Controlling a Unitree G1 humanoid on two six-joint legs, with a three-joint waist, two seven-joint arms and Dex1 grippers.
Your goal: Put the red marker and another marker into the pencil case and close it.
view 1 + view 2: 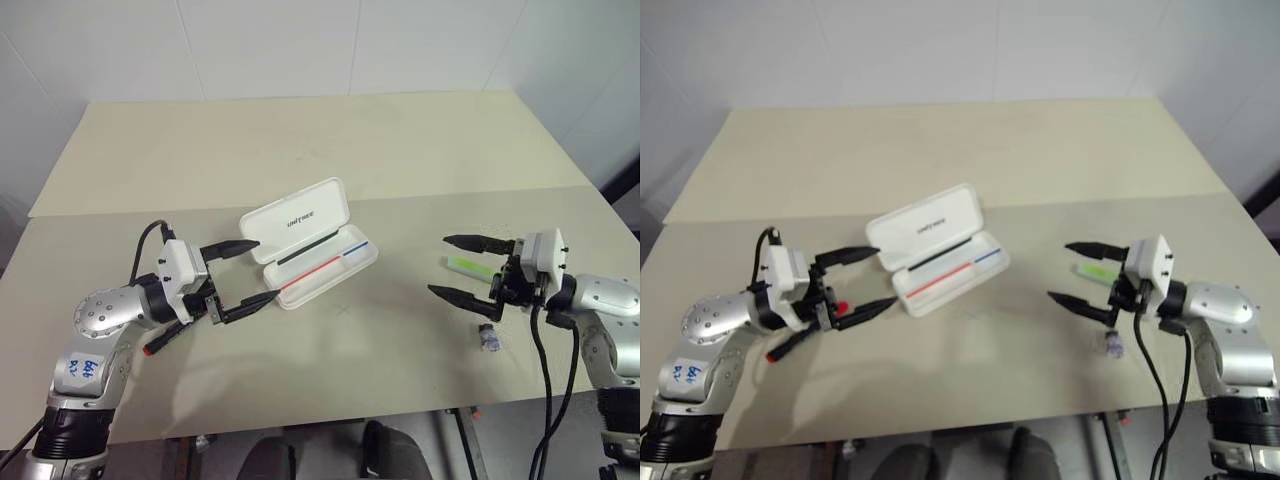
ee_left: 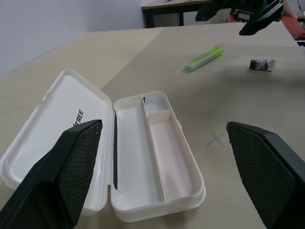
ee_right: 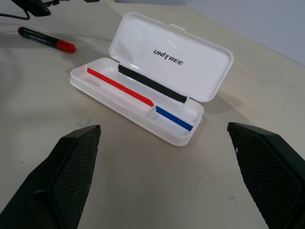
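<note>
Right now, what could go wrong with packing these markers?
The red marker lies beneath the left gripper, partly hidden from the head view, so a grasp may miss. The pencil case is light and open; a nudge could slide it. The small dark lump near the highlighter could be grabbed instead.

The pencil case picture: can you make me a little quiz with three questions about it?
1. True or false: the pencil case lies open with its lid flipped back.
2. Which marker lies nearest the right gripper? A) the red marker B) the yellow-green highlighter C) a blue marker
3. Fill in: both markers lie on the ____, not inside the case.

Key
1. True. The inside compartments show and hold no marker.
2. B. The highlighter lies by the right gripper, near a small dark lump. The red marker lies under the left gripper.
3. table. Both grippers have their fingers spread wide and hold nothing.
</note>
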